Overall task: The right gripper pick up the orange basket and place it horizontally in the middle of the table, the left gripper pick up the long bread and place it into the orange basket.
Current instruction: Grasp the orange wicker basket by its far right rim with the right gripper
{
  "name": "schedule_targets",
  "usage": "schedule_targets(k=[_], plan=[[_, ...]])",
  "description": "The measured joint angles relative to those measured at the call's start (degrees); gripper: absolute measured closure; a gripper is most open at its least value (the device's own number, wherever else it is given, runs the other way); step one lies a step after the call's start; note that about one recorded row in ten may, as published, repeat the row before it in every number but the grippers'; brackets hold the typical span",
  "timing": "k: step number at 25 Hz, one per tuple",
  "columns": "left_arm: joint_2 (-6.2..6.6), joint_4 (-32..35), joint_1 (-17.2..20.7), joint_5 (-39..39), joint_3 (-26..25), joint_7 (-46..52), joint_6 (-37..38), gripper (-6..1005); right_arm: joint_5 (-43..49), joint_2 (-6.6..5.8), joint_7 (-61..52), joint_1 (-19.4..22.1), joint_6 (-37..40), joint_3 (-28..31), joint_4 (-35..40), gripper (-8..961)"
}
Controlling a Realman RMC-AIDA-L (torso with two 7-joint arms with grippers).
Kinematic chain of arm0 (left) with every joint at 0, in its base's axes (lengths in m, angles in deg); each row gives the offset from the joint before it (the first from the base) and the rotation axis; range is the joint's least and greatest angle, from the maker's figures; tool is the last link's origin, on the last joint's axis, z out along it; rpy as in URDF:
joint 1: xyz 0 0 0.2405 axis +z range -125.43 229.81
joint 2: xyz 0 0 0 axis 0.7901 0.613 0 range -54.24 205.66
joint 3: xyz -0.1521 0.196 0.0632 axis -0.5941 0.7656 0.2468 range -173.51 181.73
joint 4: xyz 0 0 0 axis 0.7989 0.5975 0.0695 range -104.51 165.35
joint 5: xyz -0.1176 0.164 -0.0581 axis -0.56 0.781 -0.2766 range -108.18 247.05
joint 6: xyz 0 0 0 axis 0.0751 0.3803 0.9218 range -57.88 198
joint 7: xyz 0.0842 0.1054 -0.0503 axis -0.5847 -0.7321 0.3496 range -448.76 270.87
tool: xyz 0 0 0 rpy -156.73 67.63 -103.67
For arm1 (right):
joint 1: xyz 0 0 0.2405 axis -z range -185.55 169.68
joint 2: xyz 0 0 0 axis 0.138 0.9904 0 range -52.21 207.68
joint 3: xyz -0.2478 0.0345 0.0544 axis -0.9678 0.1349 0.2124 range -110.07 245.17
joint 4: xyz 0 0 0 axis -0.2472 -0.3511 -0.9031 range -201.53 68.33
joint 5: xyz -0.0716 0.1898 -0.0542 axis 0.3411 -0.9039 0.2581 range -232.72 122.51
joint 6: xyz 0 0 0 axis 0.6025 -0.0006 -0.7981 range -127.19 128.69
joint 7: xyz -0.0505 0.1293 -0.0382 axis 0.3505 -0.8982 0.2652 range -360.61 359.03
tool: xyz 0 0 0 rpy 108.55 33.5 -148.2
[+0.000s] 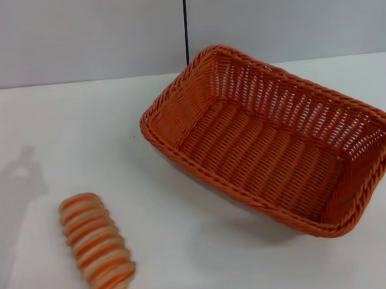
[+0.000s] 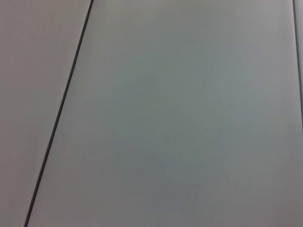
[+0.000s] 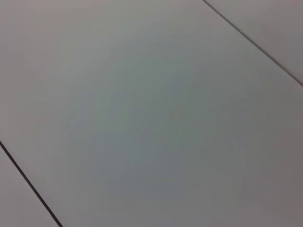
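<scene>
In the head view the orange basket (image 1: 273,138) stands on the white table (image 1: 188,252), right of centre and turned at a slant, with nothing inside it. The long bread (image 1: 96,244), striped orange and cream, lies on the table at the front left, apart from the basket. Neither the left gripper nor the right gripper shows in any view. Both wrist views hold only grey wall panels with dark seams.
A pale grey wall (image 1: 77,33) with a dark vertical seam (image 1: 185,24) rises behind the table. A shadow shaped like an arm (image 1: 13,192) falls on the table's left side. Bare tabletop lies between the bread and the basket.
</scene>
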Motion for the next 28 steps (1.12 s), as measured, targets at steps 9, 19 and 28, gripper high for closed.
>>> schedule_targets(k=[9, 19, 28], plan=[[0.0, -0.1, -0.6, -0.1, -0.5, 0.2, -0.5, 987, 0.0, 0.0, -0.5, 0.0, 0.4, 0.2, -0.1, 143], [-0.16, -1.3, -0.6, -0.1, -4.3, 0.6, -1.1, 881, 0.0, 0.0, -0.8, -0.1, 0.8, 0.3, -0.1, 144], [-0.26, -1.4, -1.0, -0.1, -4.9, 2.3, -1.3, 417, -0.1, -0.1, -8.1, -0.2, 2.3, 2.9, -0.1, 143]])
